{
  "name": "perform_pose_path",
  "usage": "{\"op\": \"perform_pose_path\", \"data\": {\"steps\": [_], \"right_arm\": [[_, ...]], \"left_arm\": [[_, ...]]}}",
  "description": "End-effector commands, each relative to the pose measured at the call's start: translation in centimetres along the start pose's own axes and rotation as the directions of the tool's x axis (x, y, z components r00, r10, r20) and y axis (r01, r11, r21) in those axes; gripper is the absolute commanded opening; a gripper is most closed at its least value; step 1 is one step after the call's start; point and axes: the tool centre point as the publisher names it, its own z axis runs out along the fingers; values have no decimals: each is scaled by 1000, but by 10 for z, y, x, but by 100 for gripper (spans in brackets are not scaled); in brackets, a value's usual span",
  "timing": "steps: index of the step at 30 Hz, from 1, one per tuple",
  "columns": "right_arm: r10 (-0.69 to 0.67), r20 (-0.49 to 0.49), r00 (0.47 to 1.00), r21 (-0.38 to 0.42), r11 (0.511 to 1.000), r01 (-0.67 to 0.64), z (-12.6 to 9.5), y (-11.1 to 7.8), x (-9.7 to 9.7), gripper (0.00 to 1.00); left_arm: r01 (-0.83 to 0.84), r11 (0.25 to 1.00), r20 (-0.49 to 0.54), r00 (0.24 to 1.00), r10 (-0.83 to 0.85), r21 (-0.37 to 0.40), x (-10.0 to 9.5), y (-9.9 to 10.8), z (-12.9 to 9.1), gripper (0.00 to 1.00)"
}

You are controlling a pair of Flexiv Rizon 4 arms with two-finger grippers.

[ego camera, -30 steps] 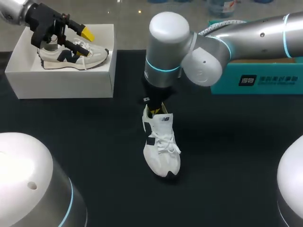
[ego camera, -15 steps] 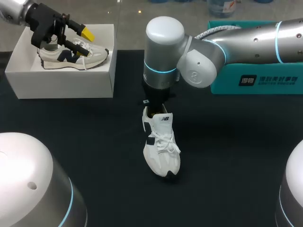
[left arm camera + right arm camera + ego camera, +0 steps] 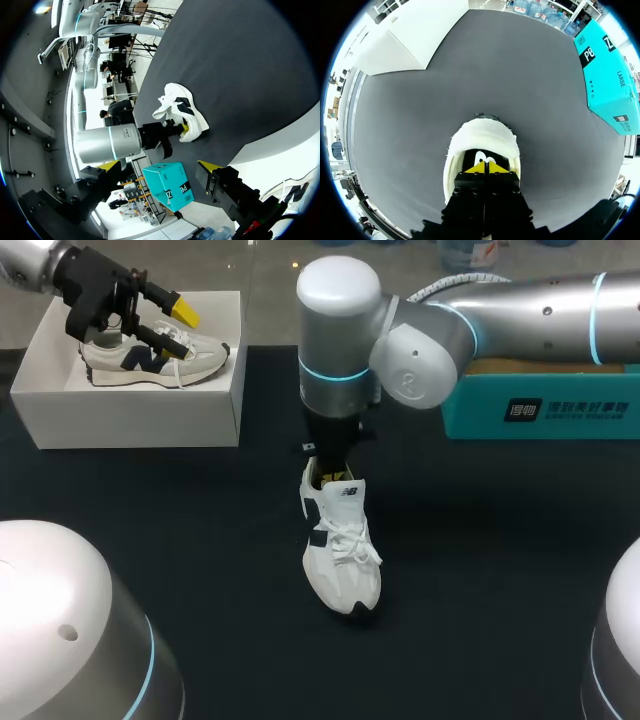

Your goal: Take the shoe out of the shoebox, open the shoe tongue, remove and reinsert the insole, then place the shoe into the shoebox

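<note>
Although the right arm is masking it overhead, the wrist view is showing the right gripper closed inside the shoe.

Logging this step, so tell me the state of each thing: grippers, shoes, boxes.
left gripper: open, over the white shoebox.
right gripper: shut, tips inside white sneaker's opening.
white sneaker: upright on table, laced.
second sneaker: upright in shoebox.
white shoebox: open, no lid.
teal box: open.

head: high, behind, down | left wrist: distant | right wrist: close above | shared: shoe
</note>
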Motion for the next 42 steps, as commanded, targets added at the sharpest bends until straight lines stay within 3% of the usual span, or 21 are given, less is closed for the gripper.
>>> {"op": "perform_pose_path", "data": {"steps": [1,7,14,19,29,35,42], "right_arm": [[8,-23,1000,18,1000,-7,21,5,0,0],[10,-30,999,38,999,-9,25,5,2,0],[-6,5,1000,61,998,6,-7,0,7,0],[-13,-18,1000,94,996,14,-13,-7,8,0],[32,-47,998,127,992,-26,13,-19,1,0],[14,-35,999,220,976,-6,28,-19,5,0],[35,-47,998,240,971,-23,-1,-27,7,0]], "left_arm": [[-1,1000,-2,1000,1,3,0,1,-1,100],[-1,1000,-2,1000,1,3,0,1,-1,100],[-1,1000,-2,1000,1,3,0,1,-1,100],[-1,1000,-2,1000,1,3,0,1,-1,100],[-1,1000,-2,1000,1,3,0,1,-1,100],[-1,1000,-2,1000,1,3,0,1,-1,100],[-1,1000,-2,1000,1,3,0,1,-1,100]]}}
